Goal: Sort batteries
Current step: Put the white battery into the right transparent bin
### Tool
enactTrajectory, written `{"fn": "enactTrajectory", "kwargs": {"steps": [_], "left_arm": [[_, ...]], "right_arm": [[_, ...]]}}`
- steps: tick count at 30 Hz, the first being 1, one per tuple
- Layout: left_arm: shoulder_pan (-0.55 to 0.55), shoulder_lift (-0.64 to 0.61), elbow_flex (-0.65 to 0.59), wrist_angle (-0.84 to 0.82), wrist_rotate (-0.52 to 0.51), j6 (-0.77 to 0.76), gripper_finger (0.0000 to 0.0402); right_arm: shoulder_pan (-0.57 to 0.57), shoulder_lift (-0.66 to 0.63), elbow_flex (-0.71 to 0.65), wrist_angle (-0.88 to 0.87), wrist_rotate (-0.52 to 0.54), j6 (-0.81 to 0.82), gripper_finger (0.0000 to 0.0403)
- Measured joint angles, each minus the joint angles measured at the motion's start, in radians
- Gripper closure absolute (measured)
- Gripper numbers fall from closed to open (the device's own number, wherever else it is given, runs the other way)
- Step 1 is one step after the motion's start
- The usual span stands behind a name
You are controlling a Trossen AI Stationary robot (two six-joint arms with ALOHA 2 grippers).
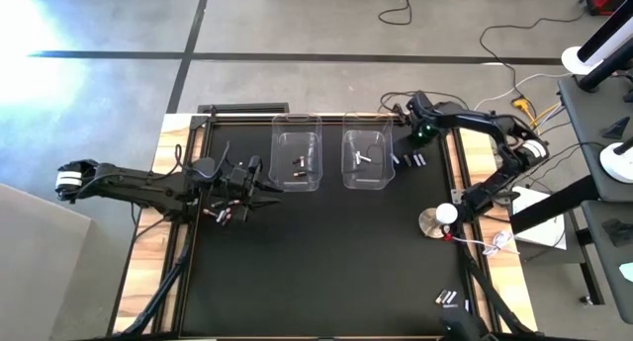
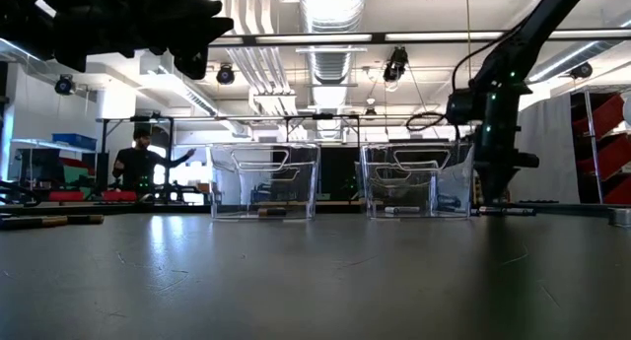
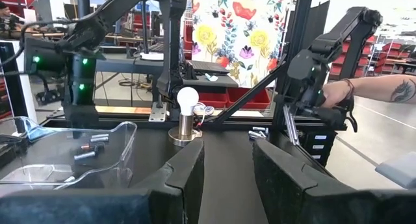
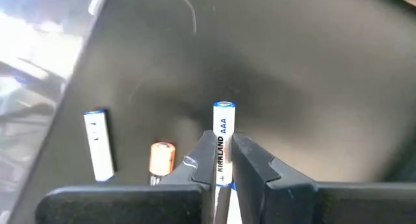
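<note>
Two clear bins stand at the far middle of the black mat: the left bin [image 1: 297,161] holds dark batteries [image 1: 300,166], the right bin [image 1: 366,159] a silvery-white one [image 1: 364,157]. My right gripper [image 1: 423,135] points down just right of the right bin and is shut on a white AAA battery [image 4: 223,130]. Beside it on the mat lie another white battery [image 4: 97,145] and a copper-topped one [image 4: 161,158]. My left gripper [image 1: 259,181] hangs open and empty, raised left of the left bin, with dark batteries [image 1: 223,213] lying on the mat near it. My right gripper pinches the white AAA battery between its two fingers [image 4: 207,156], which come from above and lie across it. They grip its lower half [image 4: 223,160], and the blue-ringed end [image 4: 223,107] sticks out past the fingertips. Whether it is off the mat I cannot tell.
A white light bulb on a round silver base with a red wire [image 1: 435,220] sits at the mat's right edge. More batteries lie near the right gripper [image 1: 408,160] and at the near right corner [image 1: 447,298]. A person's forearm [image 3: 377,91] shows beyond the table. The mat's middle and near part are bare.
</note>
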Motion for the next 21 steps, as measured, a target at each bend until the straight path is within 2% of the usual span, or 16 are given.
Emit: {"fn": "enactTrajectory", "kwargs": {"steps": [6,14,18,21], "left_arm": [[0.0,0.0,0.0,0.0,0.0,0.0,0.029],[0.0,0.0,0.0,0.005,0.0,0.0,0.029],[0.0,0.0,0.0,0.015,-0.001,0.008,0.029],[0.0,0.0,0.0,0.037,-0.001,0.01,0.029]], "right_arm": [[0.024,-0.13,0.0,-0.042,0.002,0.02,0.0378],[0.172,-0.329,0.011,-0.052,0.027,0.024,0.0379],[0.269,-0.355,0.063,-0.074,0.028,0.024,0.0379],[0.341,-0.324,0.125,-0.106,0.064,0.024,0.0379]]}}
